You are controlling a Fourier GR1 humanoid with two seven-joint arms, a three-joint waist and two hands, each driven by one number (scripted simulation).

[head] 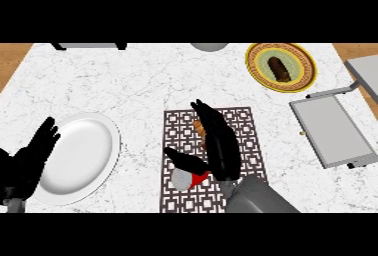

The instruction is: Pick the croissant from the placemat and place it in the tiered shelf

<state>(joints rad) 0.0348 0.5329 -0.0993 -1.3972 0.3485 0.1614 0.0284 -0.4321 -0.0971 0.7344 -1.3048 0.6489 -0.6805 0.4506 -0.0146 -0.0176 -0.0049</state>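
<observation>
Two black hands show above the marble counter (148,85). The right hand (214,142) reaches up from the lower edge over the patterned placemat (244,125), its fingers (203,112) stretched out straight and its thumb (181,157) spread to the left, so the hand is open and clasps nothing. The croissant (199,129) lies on the placemat under those fingers; only a small orange-brown part peeks out at their left side, and whether the fingers touch it cannot be told. A small red and white patch shows near the base of the thumb, above the grey forearm (258,195).

Left of the placemat lies a plain white plate (85,150), tilted in outline and bare. The left hand (33,150) rests at the view's left edge just beside that plate, fingers up and relaxed, holding nothing.

Toward the upper right, well apart from the placemat, sits a round plate with a yellow ornamented rim (255,75), and a dark brown oblong item (280,69) lies in its green middle. Right of the placemat stands the grey tiered shelf (332,132), its lower tray flat and its upper tier reaching out past the right edge. Its trays carry nothing. At the top edge a grey rounded object (210,46) and a dark grey bar (88,46) are partly cut off.
</observation>
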